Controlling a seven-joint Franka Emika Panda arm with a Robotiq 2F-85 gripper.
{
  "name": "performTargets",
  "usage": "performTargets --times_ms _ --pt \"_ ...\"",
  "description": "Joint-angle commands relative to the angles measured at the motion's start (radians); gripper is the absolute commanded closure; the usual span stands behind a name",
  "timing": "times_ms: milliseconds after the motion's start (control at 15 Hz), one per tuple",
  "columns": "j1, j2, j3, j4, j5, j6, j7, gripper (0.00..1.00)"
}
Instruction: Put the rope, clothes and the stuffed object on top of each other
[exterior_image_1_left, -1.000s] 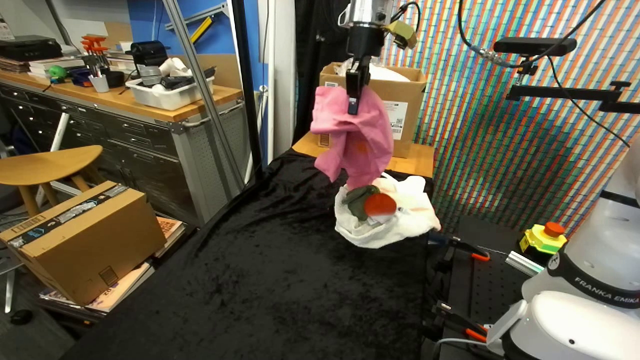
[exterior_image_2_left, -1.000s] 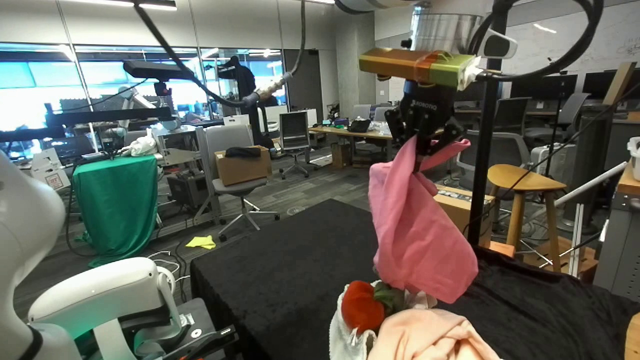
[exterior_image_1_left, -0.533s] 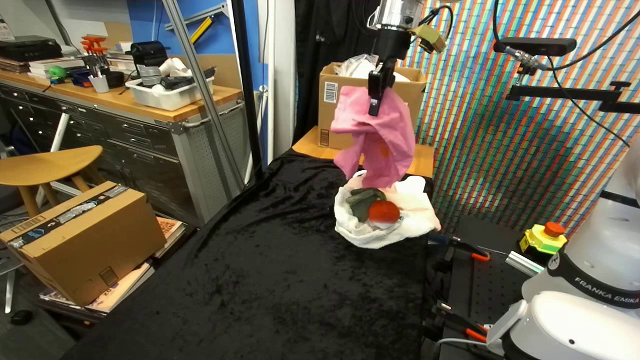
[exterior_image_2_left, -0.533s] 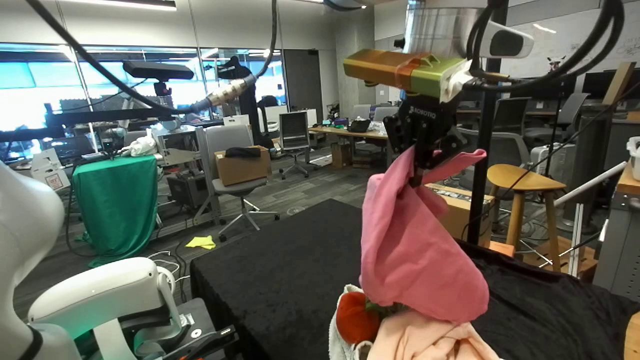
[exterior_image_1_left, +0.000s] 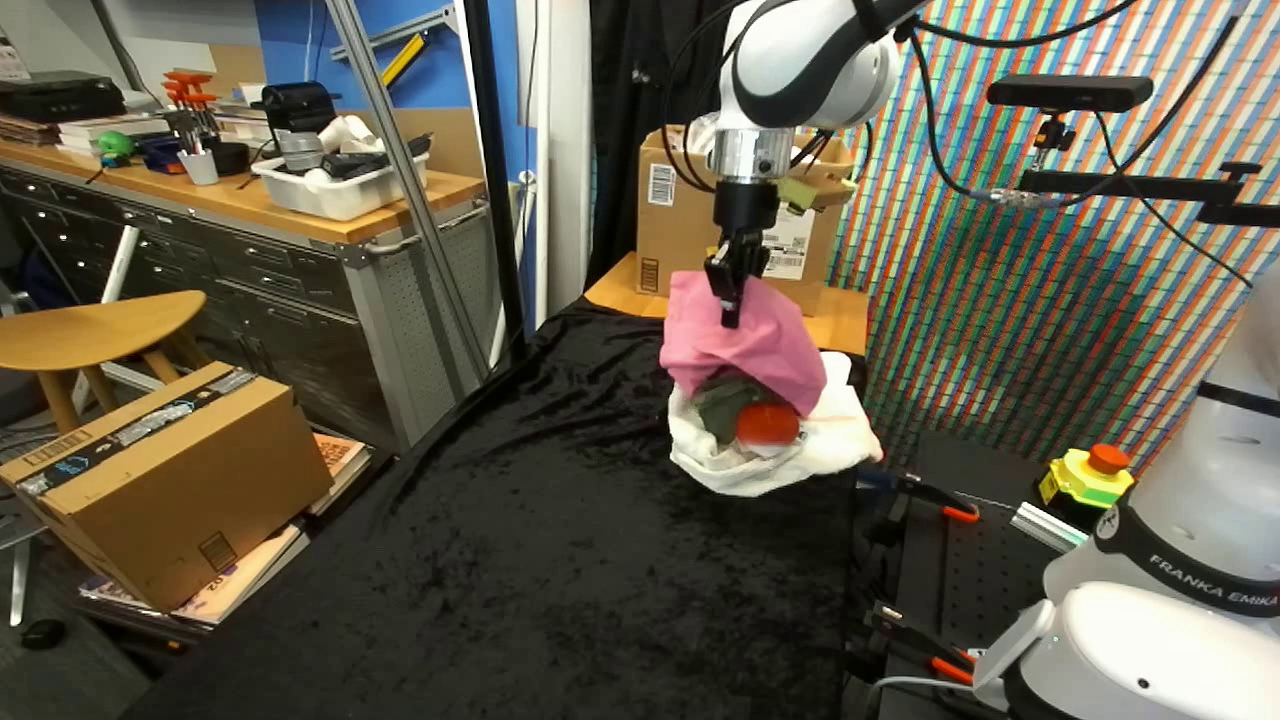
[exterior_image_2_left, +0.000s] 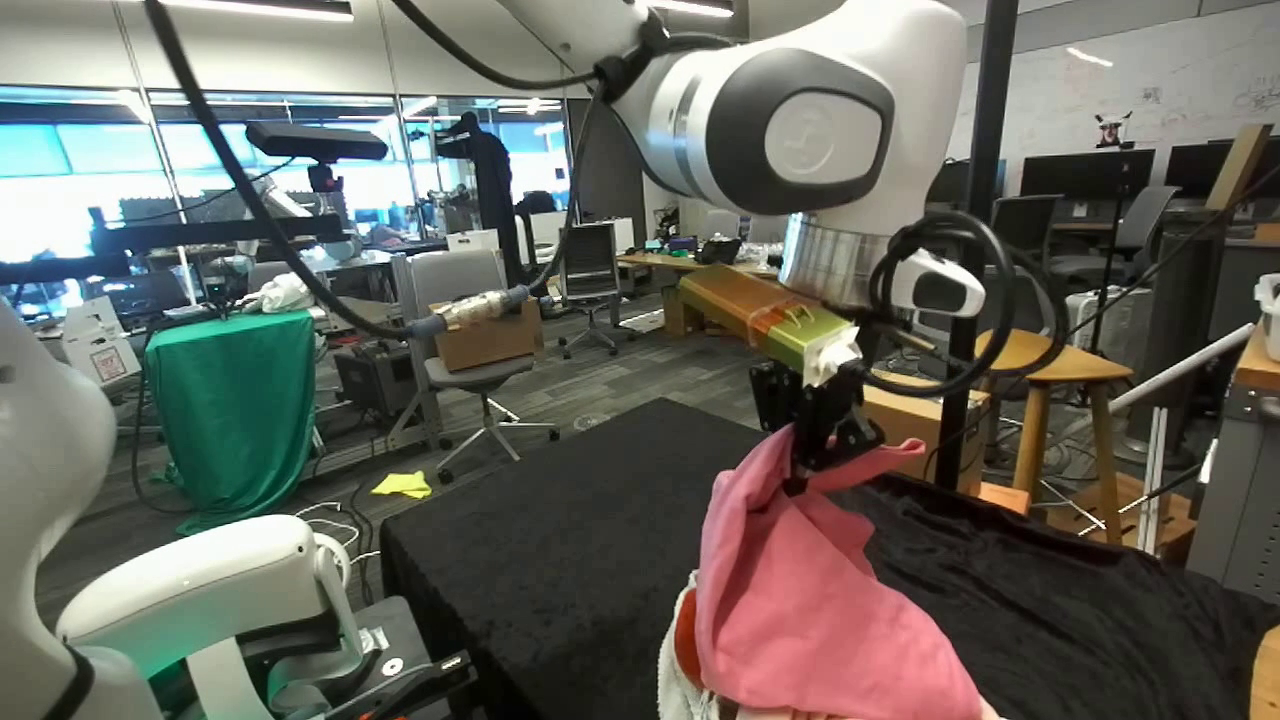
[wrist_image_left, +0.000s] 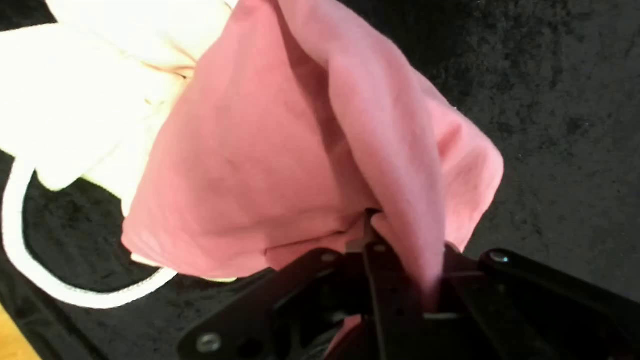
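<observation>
Robotiq gripper (exterior_image_2_left: 797, 482) pinching pink cloth (exterior_image_2_left: 800, 600) | it's hanging right beside red-and-green stuffed toy (exterior_image_1_left: 768, 426) | white rope (wrist_image_left: 13, 234) looping nearby

taped cardboard box (exterior_image_1_left: 170, 480) on books (exterior_image_1_left: 250, 575), wooden stool (exterior_image_1_left: 95, 328) just behind it, white bin (exterior_image_1_left: 335, 200) on a drawered workbench (exterior_image_1_left: 235, 207), multicoloured striped backdrop (exterior_image_1_left: 980, 300), green drape (exterior_image_2_left: 232, 410), gray office chair (exterior_image_2_left: 458, 272), bright windows (exterior_image_2_left: 92, 138)
</observation>
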Motion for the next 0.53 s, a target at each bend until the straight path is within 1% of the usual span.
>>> performTargets --times_ms 0,267,467 --pt "0.013 0.068 -0.002 0.007 -0.043 0.034 0.083 0.96" --pt "0.011 0.119 -0.013 0.0 -0.106 0.032 0.158 0.97" --pt "0.012 0.154 -0.017 -0.002 -0.122 0.041 0.199 0.97"
